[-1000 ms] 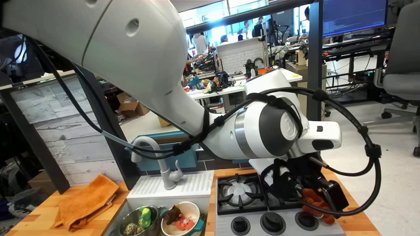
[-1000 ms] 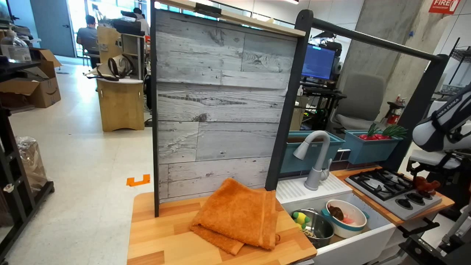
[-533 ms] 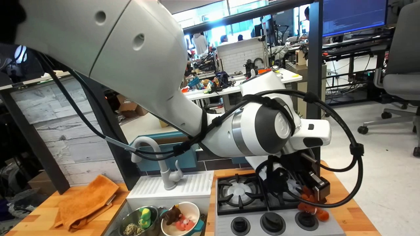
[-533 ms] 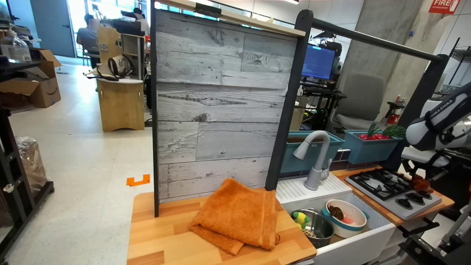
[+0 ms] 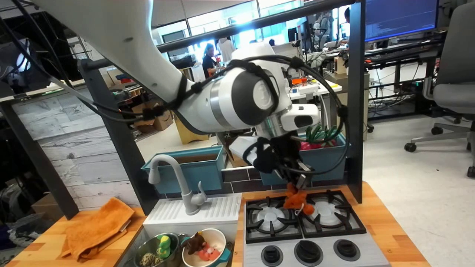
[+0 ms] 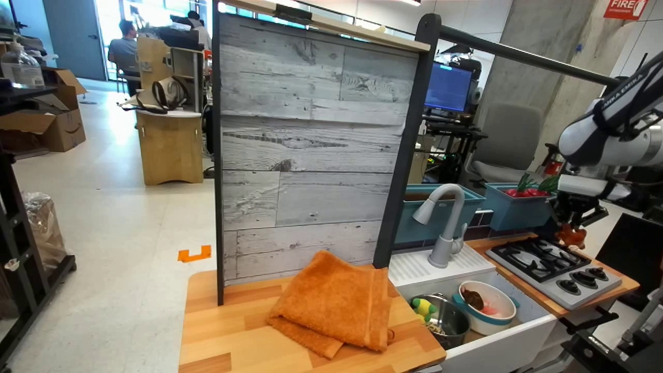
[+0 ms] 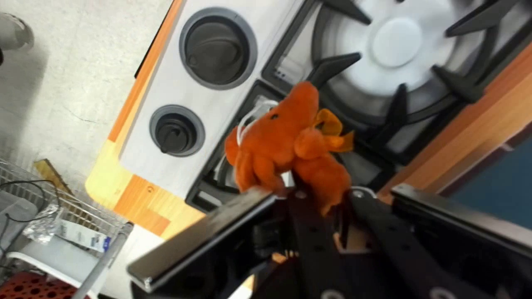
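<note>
Orange plush toy [image 7: 286, 143] gripped and carried rearward

The black two-fingered gripper [image 7: 328, 196] pinches the toy, one end caught between its fingers, the body and a gauzy orange ribbon [image 7: 328, 122] projecting past the tips. Over the last second, white robot arm [image 5: 202, 115] and toy have shifted together: from the round black knob [image 5: 346, 249] at the right-hand end of the row in an exterior view to the rear, where the toy shows against the meeting edges of two black pronged grates [image 5: 334, 234]. This shared motion indicates a secure hold; the pick-up may be judged complete. Whether the toy touches the grates cannot be determined. The knob now lies fully exposed on the light-grey stove [image 5: 371, 256]. Just behind, a teal rectangular planter [image 5: 331, 171] with red radishes [image 5: 306, 146] emerges from behind the arm. Farther off, the steel-coloured pot [image 6: 453, 338] and white-and-teal bowl [image 6: 489, 322] remain in the white sink [image 6: 510, 349], and the folded orange towel [image 6: 336, 300] lies undisturbed.
</note>
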You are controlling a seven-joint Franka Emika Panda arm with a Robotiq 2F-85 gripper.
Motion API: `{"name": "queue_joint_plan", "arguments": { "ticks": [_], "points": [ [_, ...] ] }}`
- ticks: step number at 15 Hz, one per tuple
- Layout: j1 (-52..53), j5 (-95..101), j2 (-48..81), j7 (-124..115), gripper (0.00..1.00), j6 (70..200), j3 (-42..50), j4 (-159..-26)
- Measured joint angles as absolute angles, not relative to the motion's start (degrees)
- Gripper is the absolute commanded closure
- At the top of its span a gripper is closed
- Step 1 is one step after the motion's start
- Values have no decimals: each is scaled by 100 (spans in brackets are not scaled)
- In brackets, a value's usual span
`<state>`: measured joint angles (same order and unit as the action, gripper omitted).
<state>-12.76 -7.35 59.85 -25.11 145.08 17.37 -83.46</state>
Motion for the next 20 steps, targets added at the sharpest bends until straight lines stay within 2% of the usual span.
{"name": "queue_joint_plan", "arguments": {
  "ticks": [5, 9, 14, 20],
  "points": [
    [-1282, -825, 4654, -1418, 97, 14583, 824, -9777],
    [-1268, -1001, 4168, -560, 97, 15369, -4, -11074],
    [-1104, -924, 4478, 432, 97, 16685, -726, -12165],
    [-973, 38, 5070, 1147, 97, 17817, -794, -12181]
  ]
}}
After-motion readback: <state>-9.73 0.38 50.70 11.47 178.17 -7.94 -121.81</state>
